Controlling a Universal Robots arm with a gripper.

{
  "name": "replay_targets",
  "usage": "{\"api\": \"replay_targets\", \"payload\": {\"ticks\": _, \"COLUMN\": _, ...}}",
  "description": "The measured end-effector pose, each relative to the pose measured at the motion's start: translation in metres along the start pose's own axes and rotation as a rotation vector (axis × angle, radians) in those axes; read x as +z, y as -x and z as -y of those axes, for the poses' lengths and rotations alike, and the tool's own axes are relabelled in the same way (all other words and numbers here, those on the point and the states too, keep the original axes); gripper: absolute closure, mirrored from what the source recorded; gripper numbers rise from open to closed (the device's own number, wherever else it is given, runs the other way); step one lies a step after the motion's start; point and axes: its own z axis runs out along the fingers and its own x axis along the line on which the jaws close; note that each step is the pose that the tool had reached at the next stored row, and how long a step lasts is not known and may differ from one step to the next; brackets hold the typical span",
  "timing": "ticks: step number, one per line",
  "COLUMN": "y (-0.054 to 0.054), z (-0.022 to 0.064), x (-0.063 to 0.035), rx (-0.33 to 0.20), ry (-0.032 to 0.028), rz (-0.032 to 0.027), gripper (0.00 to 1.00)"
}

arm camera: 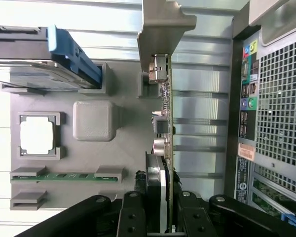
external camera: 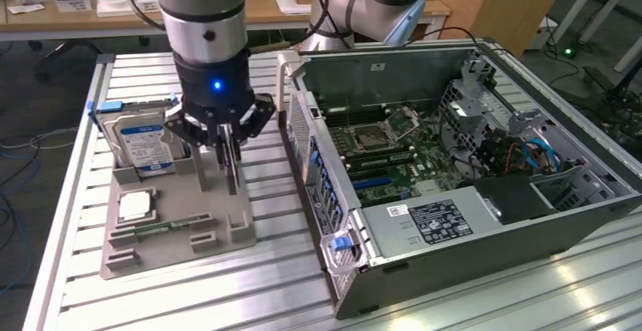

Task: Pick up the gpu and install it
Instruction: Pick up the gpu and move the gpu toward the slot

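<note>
The gpu is a thin dark card standing on edge over the grey holder tray. In the wrist view the gpu shows edge-on, its silvery bracket at the far end. My gripper hangs straight down over the tray, and its black fingers press on both faces of the card, so the gripper is shut on it. Whether the card's lower edge still touches the tray I cannot tell.
On the tray stand a hard drive with a blue-white label, a processor and a green memory stick. The open computer case lies at the exterior view's right, motherboard exposed. Its rear panel is close beside the card.
</note>
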Motion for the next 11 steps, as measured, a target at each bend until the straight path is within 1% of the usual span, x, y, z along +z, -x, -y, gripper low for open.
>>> {"api": "replay_targets", "payload": {"ticks": 11, "y": 0.001, "z": -0.0018, "x": -0.0499, "rx": 0.000, "ry": 0.0000, "rz": 0.0000, "gripper": 0.71}}
